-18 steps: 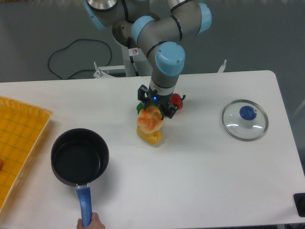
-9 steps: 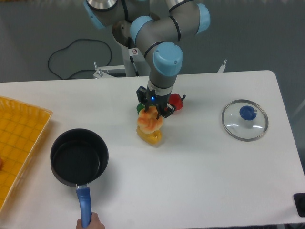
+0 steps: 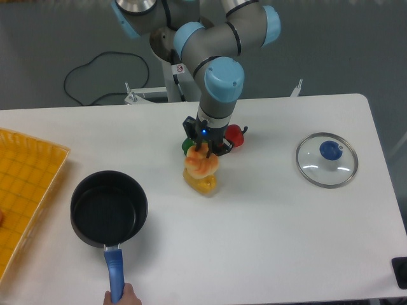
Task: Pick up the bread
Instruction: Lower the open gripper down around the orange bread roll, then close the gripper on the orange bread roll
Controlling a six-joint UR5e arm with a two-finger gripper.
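The bread (image 3: 201, 164), an orange-tan bun with cream ridges, sits in the middle of the white table, right above a yellow pepper (image 3: 201, 183). My gripper (image 3: 204, 152) points straight down onto the bun's top, with its dark fingers closed on the upper part of the bun. A red pepper (image 3: 235, 135) lies just right of the gripper, and a green object (image 3: 187, 145) peeks out on its left. The arm hides the fingertips' exact contact.
A black pot (image 3: 109, 216) with a blue handle (image 3: 114, 276) stands at the front left, and a human hand (image 3: 123, 295) holds that handle. A yellow tray (image 3: 22, 190) lies at the left edge. A glass lid (image 3: 326, 159) with a blue knob rests at the right.
The gripper has narrowed onto the bread, which looks a bit smaller and tighter between the fingers. The pot has shifted slightly to the right.
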